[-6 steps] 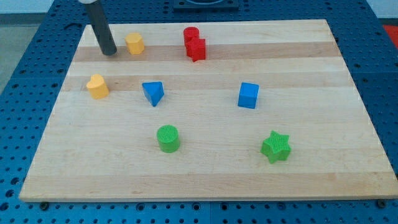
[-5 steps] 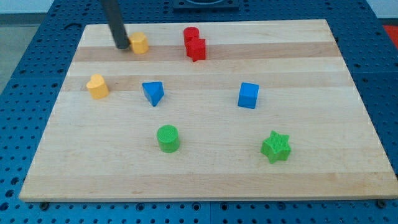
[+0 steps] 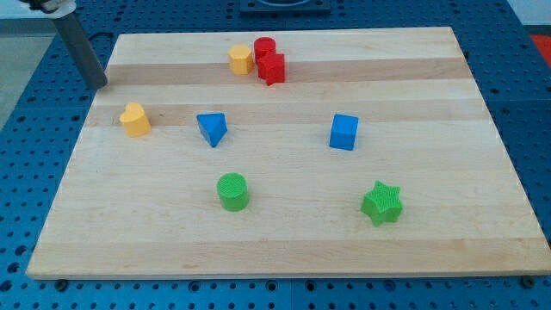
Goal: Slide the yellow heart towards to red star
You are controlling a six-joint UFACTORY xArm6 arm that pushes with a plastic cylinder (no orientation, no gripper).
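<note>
The yellow heart (image 3: 134, 120) lies at the board's left, to the left of the blue triangle (image 3: 212, 128). The red star (image 3: 272, 68) sits near the view's top, touching a red cylinder (image 3: 264, 48) just behind it. A yellow hexagon (image 3: 241, 58) sits close against the left of the two red blocks. My tip (image 3: 98, 85) is at the board's left edge, above and left of the yellow heart, clear of every block.
A blue cube (image 3: 343, 132) lies right of centre. A green cylinder (image 3: 232, 191) and a green star (image 3: 381, 203) lie toward the view's bottom. The wooden board (image 3: 284, 245) rests on a blue perforated table.
The yellow hexagon has slid right, from beside the rod to the red blocks. My tip has swung back left to the board's left edge. The yellow heart has not moved.
</note>
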